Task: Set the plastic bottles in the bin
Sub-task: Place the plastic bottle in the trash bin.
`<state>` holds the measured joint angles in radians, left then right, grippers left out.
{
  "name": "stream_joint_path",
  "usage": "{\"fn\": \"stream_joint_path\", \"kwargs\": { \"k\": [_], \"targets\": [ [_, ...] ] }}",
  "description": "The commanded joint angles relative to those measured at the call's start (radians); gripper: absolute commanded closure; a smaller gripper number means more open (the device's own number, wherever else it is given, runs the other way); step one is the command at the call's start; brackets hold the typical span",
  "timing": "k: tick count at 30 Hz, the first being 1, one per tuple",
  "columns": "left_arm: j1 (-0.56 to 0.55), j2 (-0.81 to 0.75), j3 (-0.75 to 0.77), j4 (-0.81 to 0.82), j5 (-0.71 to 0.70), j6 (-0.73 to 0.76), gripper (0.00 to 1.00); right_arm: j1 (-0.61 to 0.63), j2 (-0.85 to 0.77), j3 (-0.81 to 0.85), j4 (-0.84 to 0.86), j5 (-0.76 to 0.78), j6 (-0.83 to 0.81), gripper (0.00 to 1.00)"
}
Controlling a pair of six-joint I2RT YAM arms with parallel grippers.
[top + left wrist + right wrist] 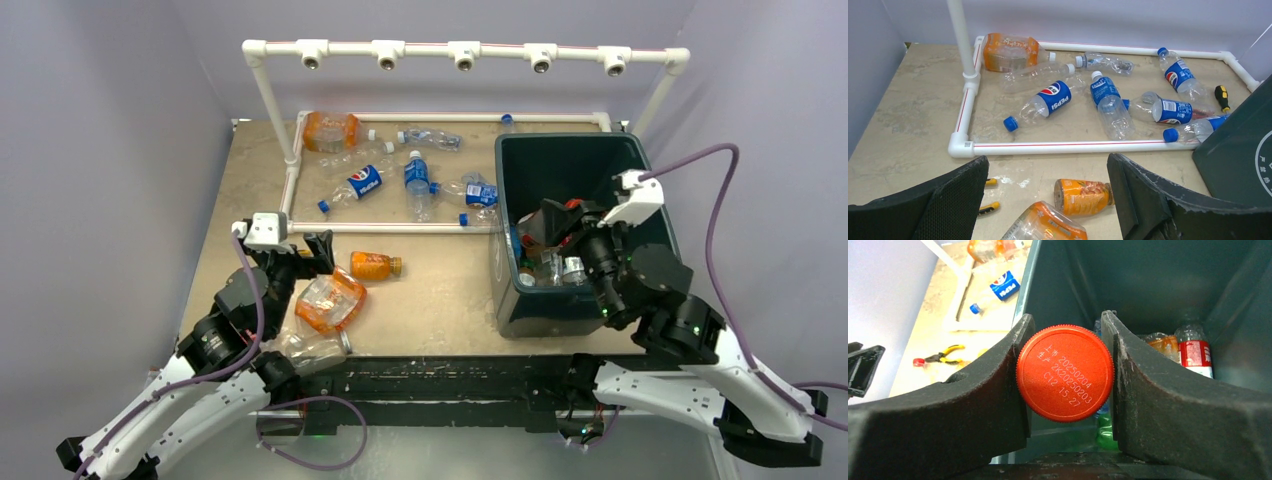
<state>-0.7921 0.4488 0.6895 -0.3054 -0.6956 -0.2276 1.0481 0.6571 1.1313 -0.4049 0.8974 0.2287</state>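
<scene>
Orange-capped bottle (1064,372) clamped by its cap in right gripper (1066,322) over the bin (500,200). Left gripper (1048,160) spread wide, empty, above tabletop (908,120). Other bottles (1048,99) lie inside white pipe frame (1063,147).

The round orange-red plastic cap (1065,372) carries pale printed digits; the large dark green plastic tub (1233,145) a white logo; the clear plastic Pepsi bottle (1040,102) a blue label and cap, on the mottled beige tabletop (908,115)

Lab test cell: plain enclosure walls (90,120), white pipe frame (425,47).
</scene>
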Motion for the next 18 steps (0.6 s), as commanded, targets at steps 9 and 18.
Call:
{"fn": "stream_joint_path", "kwargs": {
  "k": [9,18],
  "targets": [
    [0.005,0.003,0.016,-0.007,-0.008,-0.009,0.13,0.004,0.072,-0.051,0.008,-0.009,0.084,1.0],
    [0.005,0.036,0.021,-0.018,-0.007,-0.009,0.13,0.004,0.029,-0.075,-0.053,-0.039,0.173,0.97]
  ]
}}
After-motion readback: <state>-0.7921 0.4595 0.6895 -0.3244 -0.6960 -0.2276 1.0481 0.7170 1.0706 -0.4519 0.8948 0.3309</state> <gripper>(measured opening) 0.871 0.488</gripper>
